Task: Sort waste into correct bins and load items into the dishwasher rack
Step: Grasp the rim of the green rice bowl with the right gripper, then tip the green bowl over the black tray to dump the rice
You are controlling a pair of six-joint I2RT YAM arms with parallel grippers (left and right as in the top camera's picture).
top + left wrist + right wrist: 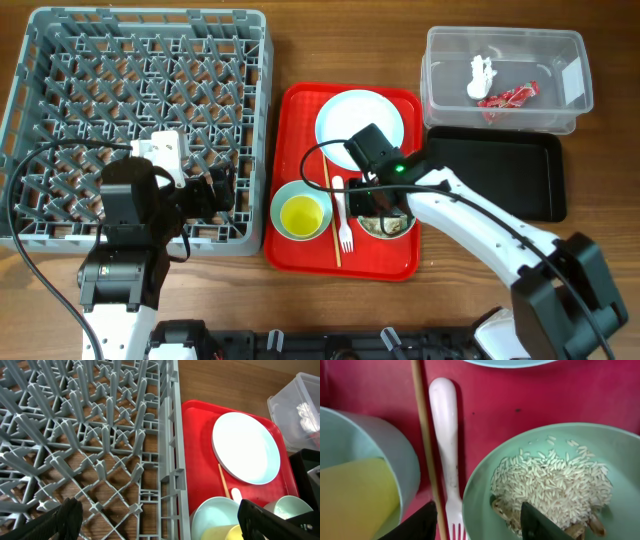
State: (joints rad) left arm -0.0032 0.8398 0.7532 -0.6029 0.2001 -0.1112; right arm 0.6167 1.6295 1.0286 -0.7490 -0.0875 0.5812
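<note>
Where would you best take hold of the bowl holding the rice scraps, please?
Pinch the thin rim of the bowl on the side facing the fork, coming from straight above, one finger inside and one outside. It sits upright and looks too wide to span; the right gripper straddles that rim, half open and closing.

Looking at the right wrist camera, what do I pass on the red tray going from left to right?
bowl holding the yellow cup → chopstick → fork → second bowl with rice in it
</note>
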